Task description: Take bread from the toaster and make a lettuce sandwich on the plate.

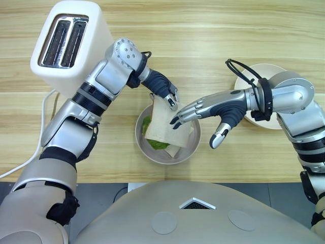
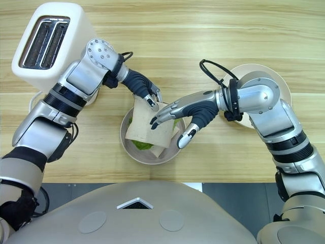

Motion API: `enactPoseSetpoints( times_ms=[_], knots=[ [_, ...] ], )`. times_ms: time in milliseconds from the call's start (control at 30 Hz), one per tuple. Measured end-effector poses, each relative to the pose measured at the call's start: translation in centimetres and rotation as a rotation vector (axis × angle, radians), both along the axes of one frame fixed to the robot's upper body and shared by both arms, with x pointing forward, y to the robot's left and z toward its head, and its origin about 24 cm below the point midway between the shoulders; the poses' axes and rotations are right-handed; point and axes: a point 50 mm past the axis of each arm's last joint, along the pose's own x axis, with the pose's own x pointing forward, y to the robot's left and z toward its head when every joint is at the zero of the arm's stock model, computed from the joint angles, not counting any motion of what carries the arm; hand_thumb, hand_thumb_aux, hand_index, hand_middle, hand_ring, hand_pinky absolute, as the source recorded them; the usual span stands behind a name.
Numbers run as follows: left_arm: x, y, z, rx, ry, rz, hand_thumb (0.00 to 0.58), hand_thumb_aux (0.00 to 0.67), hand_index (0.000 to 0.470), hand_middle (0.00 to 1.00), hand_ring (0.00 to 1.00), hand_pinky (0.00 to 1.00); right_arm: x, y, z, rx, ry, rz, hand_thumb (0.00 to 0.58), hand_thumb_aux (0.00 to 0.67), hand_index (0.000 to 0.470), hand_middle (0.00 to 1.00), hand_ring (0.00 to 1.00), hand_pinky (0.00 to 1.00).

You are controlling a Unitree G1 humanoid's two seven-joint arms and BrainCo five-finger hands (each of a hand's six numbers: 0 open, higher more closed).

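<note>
Pale tan bread is the thing being worked. The top slice [image 1: 161,124] hangs tilted over the plate [image 1: 152,156], its upper edge pinched in the closed fingers of the left hand [image 1: 165,89]. Its lower part rests on the lettuce [image 1: 156,144] and the bottom slice [image 1: 175,150], which lie in the plate. The right hand [image 1: 203,109] sits just beside the slice's right edge with its fingers stretched out and uncurled, holding nothing. Whether the tips touch the bread I cannot tell. The slice should be light and soft; it will likely sag from a single corner and tear or dent under a hard squeeze. A gentle pinch along the firmer crust edge is probably best, with the free hand steadying the far side as it is laid flat. The lettuce is limp and may slide if dragged. By count there are 2 slices, 1 patch of lettuce, 1 toaster [image 1: 68,43] with 2 slots, both apparently empty, and 2 dishes: the plate and a second dish [image 1: 271,69] partly behind the right forearm.
</note>
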Motion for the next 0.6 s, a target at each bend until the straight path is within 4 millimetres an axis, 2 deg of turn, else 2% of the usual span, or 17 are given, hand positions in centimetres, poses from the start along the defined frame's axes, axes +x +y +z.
enactPoseSetpoints(
  times_ms=[433,467,500,533,600],
  knots=[
    [0.3,0.1,-1.6,0.079,0.015,0.023,0.580,0.670,0.470,1.00,1.00,1.00,1.5,1.6,-2.0,-0.111,0.051,0.037,0.000,0.000,0.000,0.00,0.00,0.00],
    [0.3,0.2,-1.7,0.086,0.010,0.020,0.580,0.670,0.470,0.90,0.90,0.90,1.5,1.7,-2.1,-0.116,0.051,0.041,0.000,0.000,0.000,0.00,0.00,0.00],
    [0.3,0.2,-1.7,0.091,0.005,0.017,0.427,0.326,0.229,0.45,0.45,0.45,1.6,1.7,-2.2,-0.120,0.053,0.043,0.000,0.000,0.000,0.00,0.00,0.00],
    [0.3,0.2,-1.7,0.093,-0.004,0.009,0.000,0.000,0.000,0.00,0.00,0.00,1.6,1.8,-2.4,-0.123,0.051,0.047,0.000,0.000,0.000,0.00,0.00,0.00],
    [0.4,0.3,-1.7,0.107,-0.035,-0.003,0.000,0.000,0.000,0.00,0.00,0.00,1.7,1.8,-2.8,-0.148,0.053,0.043,0.000,0.000,0.000,0.00,0.00,0.00]
  ],
)
